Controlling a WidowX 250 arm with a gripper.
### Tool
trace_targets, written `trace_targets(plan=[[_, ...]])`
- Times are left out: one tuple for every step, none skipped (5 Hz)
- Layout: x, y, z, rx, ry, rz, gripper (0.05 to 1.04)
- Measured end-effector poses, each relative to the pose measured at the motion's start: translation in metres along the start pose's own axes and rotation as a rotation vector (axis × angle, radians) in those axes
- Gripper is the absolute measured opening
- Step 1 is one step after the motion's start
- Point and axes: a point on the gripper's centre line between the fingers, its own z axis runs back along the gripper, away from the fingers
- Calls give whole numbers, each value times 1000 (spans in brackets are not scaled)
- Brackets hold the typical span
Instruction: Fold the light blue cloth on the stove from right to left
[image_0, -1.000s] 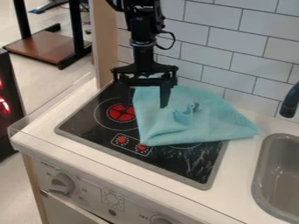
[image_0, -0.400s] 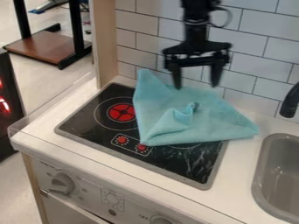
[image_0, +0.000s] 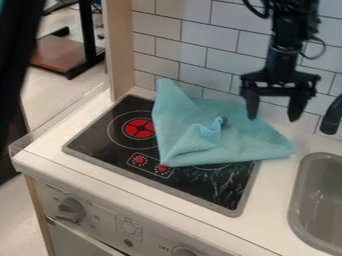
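- Pincer (image_0: 273, 119): fingers apart, positioned at the cloth's rear right edge; contact cannot be determined.
- Blue cloth (image_0: 194, 142): rumpled, across cooktop (image_0: 100, 138) and bench (image_0: 270, 200), mostly left of the pincer.

Cloth (image_0: 190, 142): on cooktop (image_0: 100, 135) and bench (image_0: 274, 185), left of and before the tool (image_0: 273, 119).
Cooktop: in bench, left of the tool.
Sink (image_0: 308, 190): in bench, before the tool, rightward.
Faucet (image_0: 331, 117): right of the tool.
Wall (image_0: 220, 45): behind cooktop.

"OFF" (image_0: 163, 247) stands on the front panel (image_0: 151, 237), beside a knob (image_0: 184, 251).
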Motion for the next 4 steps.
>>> trace_targets(plan=[[4, -7, -18, 19, 6, 5, 999], [7, -11, -33, 23, 15, 11, 999], [10, -18, -42, 9, 30, 14, 999], [15, -22, -49, 5, 32, 19, 999]])
